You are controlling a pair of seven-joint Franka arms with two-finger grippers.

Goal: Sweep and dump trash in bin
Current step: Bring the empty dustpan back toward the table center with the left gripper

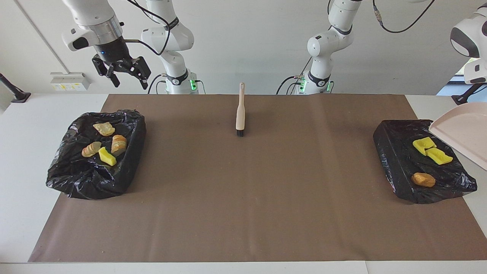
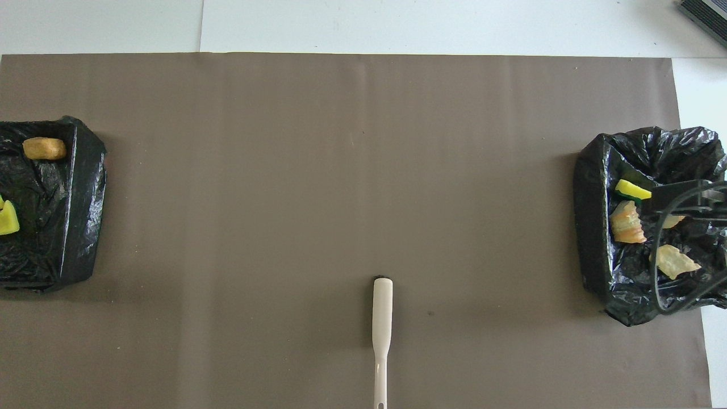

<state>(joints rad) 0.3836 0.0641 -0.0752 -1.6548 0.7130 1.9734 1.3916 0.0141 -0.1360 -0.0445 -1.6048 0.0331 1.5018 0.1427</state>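
bright, even light, soft faint shadows, sharp focus, glare on the black bags (image 1: 95, 167).

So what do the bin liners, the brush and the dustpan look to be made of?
The bin liners look like thin black plastic film: glossy, crinkled, with sharp highlights. The brush has a smooth, matte cream handle, plastic or painted wood, I can't tell which, and a short tuft of black bristles. The dustpan looks like rigid pale beige plastic, smooth with a raised rim.

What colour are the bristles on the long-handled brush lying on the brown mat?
Black, on the beige long-handled brush; clearest in the facing view.
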